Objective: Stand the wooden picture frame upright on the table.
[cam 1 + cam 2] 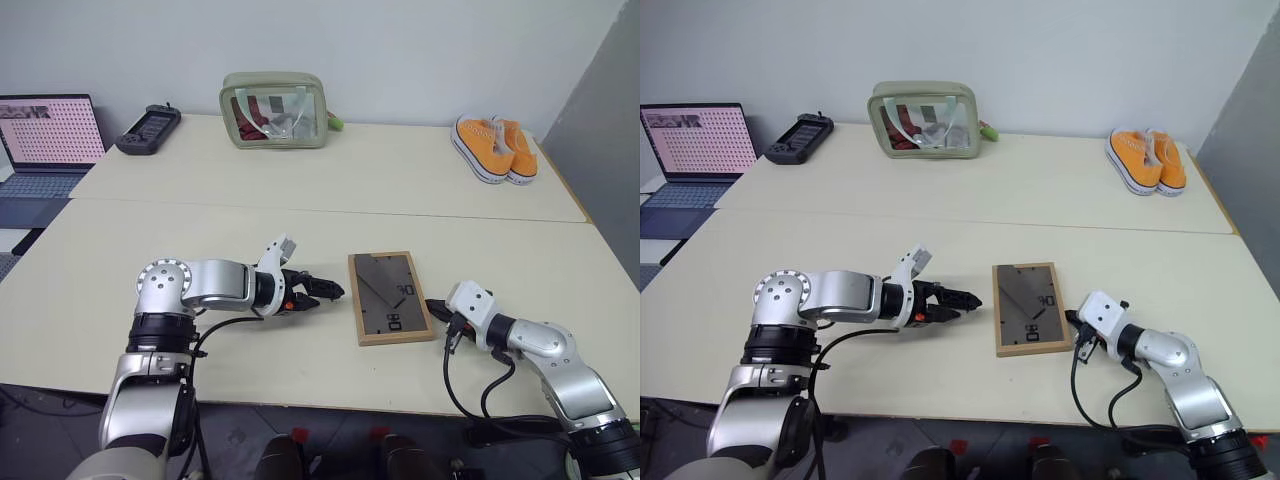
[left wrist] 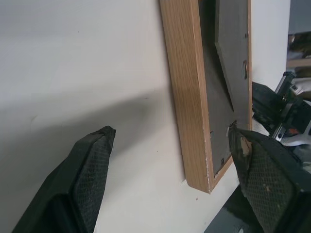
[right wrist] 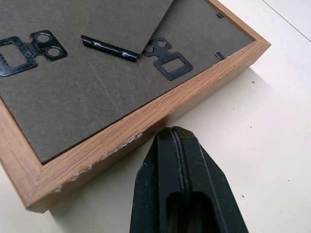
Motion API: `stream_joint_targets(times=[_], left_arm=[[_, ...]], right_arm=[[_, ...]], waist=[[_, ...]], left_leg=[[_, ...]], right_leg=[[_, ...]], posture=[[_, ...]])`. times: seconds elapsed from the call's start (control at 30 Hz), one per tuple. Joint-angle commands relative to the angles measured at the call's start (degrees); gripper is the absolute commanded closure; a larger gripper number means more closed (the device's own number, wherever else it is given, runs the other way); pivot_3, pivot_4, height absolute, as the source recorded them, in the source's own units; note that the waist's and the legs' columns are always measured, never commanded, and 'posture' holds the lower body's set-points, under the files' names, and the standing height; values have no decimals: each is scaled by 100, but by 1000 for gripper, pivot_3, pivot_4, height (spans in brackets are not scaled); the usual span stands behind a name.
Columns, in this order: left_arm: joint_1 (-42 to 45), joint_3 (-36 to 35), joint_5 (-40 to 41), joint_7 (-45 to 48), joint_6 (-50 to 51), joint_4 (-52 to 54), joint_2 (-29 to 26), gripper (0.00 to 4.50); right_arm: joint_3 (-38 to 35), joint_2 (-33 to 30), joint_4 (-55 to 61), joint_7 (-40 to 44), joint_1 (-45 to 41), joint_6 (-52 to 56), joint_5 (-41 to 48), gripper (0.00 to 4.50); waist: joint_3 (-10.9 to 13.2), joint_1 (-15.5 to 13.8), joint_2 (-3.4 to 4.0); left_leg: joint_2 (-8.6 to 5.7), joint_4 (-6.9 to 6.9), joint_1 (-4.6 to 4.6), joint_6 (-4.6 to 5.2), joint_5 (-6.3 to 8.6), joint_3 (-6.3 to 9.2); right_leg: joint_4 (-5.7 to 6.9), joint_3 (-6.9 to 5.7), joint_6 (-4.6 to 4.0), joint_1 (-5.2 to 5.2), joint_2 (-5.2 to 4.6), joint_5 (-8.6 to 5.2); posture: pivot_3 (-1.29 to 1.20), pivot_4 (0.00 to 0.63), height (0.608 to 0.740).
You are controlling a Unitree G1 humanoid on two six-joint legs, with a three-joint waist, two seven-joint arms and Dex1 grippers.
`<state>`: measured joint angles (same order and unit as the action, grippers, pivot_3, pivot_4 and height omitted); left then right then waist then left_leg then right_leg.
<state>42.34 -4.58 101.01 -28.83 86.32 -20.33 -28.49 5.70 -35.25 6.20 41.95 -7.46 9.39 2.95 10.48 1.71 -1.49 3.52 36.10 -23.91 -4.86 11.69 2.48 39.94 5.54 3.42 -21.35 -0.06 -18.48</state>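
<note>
Picture frame (image 1: 389,297) lies face-down on table (image 1: 200,230) — not yet upright; my left gripper (image 1: 330,291) gapes empty, right gripper (image 3: 177,145) closed, empty.

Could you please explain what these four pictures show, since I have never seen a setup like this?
This is a humanoid robot with two arms, each ending in a gripper of two black fingers. Two pictures come from a stereo camera on its head, looking down over the arms. The other two come from cameras on each wrist, looking along that gripper's fingers.

On the table a wooden frame lies face down, its dark back with stand and black clips facing up. The left gripper is open beside the frame's left edge and holds nothing. The right gripper is shut, empty, close to the frame's right edge.

Farther back are a laptop, a black handheld device, a green pouch and orange shoes.
</note>
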Motion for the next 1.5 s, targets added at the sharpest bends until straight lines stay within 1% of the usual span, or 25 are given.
stream_joint_targets(times=[0.03,0.1,0.2,0.3,0.43,0.63,0.7,0.9,1.0,1.23,1.5], left_arm=[[437,2,-612,867,95,211,-352,553],[554,49,-858,1170,79,239,-312,553],[509,12,-1083,1201,-182,430,45,553],[218,-23,-863,686,-328,347,526,553],[-253,14,-228,45,-454,535,786,553],[-725,310,996,-1005,-1078,888,556,553],[-800,343,1175,-1234,-1243,969,498,553],[-1006,413,1199,-1547,-1402,1204,441,553],[-1062,493,1199,-1636,-1434,1273,513,553],[-1128,511,1199,-1721,-1491,1379,637,553],[-1080,471,1199,-1704,-1516,1249,622,553]], right_arm=[[-65,30,53,-56,-64,-27,-6,4500],[-63,34,50,-61,-61,-30,-7,4500],[-70,39,37,-73,-63,-32,-1,4500],[-60,56,14,-99,-89,-30,-6,4500],[-29,56,-10,-119,-87,-70,-62,4500],[73,146,30,-126,-12,-50,-98,4500],[87,187,67,-123,-6,-21,-99,4500],[135,288,82,-96,-16,-2,-149,4500],[192,376,94,-113,-72,39,-163,4500],[344,637,198,-226,-184,168,-177,4500],[507,1032,400,-456,-408,497,-144,4500]], waist=[[0,7,0],[0,4,0],[0,2,0],[0,-14,0],[0,21,0],[-1,6,0],[-1,6,0],[-1,5,0],[-3,10,0],[-9,8,0],[-9,4,1]], left_leg=[[0,-1,-1,-3,-2,2],[-1,-1,0,-4,-2,2],[-5,-1,0,-4,-2,2],[-6,-1,-1,-4,-2,2],[-3,-2,-2,-4,-2,1],[0,-1,3,-4,-2,2],[-1,0,3,-4,-2,2],[-2,0,5,-4,-2,2],[-1,-1,8,-4,-2,2],[-2,-1,12,-4,-2,3],[-2,-2,12,-4,-2,3]], right_leg=[[0,0,0,-1,1,0],[0,-1,0,0,1,0],[-4,0,0,3,-3,0],[-6,-1,0,6,-7,0],[-5,2,0,1,-5,0],[-3,5,0,5,-3,0],[-3,3,0,7,-4,0],[-4,2,0,10,-4,0],[-4,3,0,10,-3,0],[-6,2,0,15,-3,0],[-7,2,0,15,-3,0]], posture=[[0,150,740],[0,150,740],[0,150,740],[0,150,740],[0,150,740],[0,150,740],[0,150,740],[0,150,740],[0,150,740],[0,150,740],[0,150,740]])
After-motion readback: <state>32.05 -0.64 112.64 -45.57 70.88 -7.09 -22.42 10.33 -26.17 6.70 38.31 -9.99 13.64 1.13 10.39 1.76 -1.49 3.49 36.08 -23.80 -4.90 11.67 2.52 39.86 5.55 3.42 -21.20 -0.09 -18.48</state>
